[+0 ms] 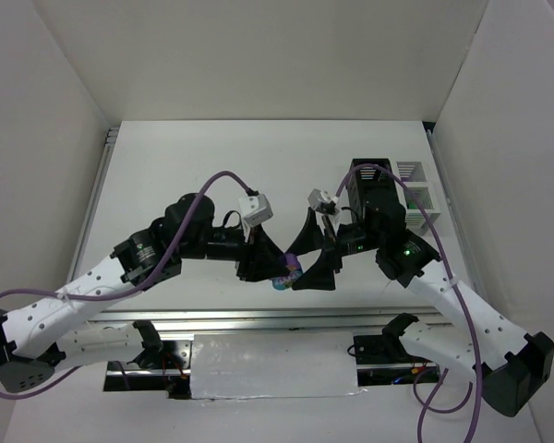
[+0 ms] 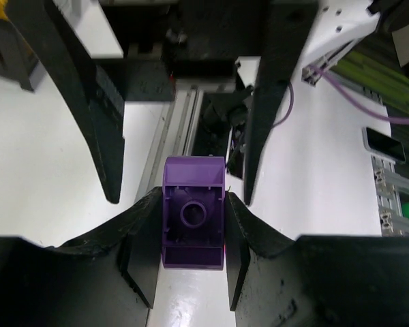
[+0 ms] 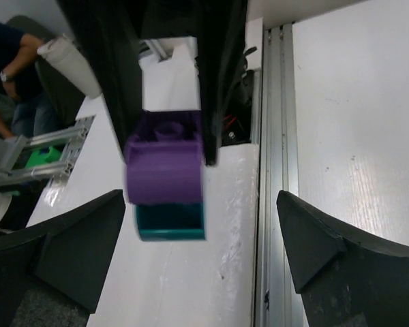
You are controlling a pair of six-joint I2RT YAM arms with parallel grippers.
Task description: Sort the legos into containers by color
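My left gripper is shut on a purple lego, seen from its hollow underside. In the right wrist view the same purple lego sits stacked on a teal lego, and the left gripper's black fingers clamp the purple one. My right gripper is open, with its jaws wide on either side of the pair and not touching it. In the top view both grippers meet over the near table edge at the legos. The black container and the white containers stand at the back right.
An aluminium rail runs along the near table edge. White walls enclose the table on three sides. Purple cables loop over both arms. A person sits beyond the table edge.
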